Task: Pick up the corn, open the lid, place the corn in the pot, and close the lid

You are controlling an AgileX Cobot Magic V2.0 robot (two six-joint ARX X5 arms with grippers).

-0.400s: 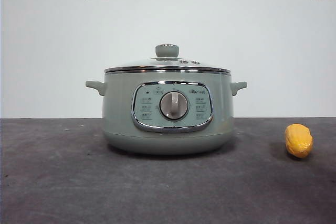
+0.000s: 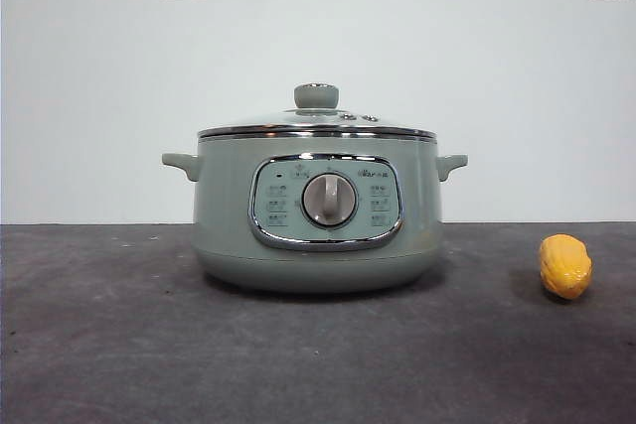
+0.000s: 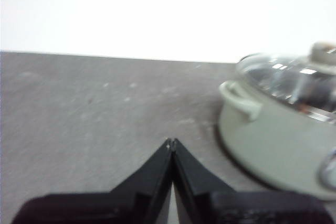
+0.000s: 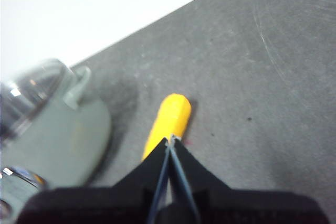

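Dark grey table [image 2: 99,345] bearing, at its centre, the pale green pot [image 2: 318,215] with the glass lid [image 2: 316,126] seated flat on its rim, knob upright; the corn [image 2: 565,266] lies on the table well apart from the pot, on the side of one small handle, untouched and free on all sides. Neither arm enters the front view. In the right wrist view the right gripper [image 4: 169,139] hangs above the table with its two black jaws pressed tip to tip and nothing between them, the corn [image 4: 168,121] lying just beyond the tips with its long axis roughly in line with them and the pot [image 4: 52,129] off to one side. In the left wrist view the left gripper [image 3: 170,141] likewise has its jaws closed together on nothing, the pot [image 3: 273,140] and lid [image 3: 294,77] near it. The step in hand is judged to be the approach to the corn: the right jaws should be spread wider than the corn's short width before descending, centred over its middle, then lowered so the pads meet its flanks across the narrow axis, since the rounded, bumpy body is likely to roll or squirt out of an off-centre or end-on pinch; closing gently near table level should give the firmest hold
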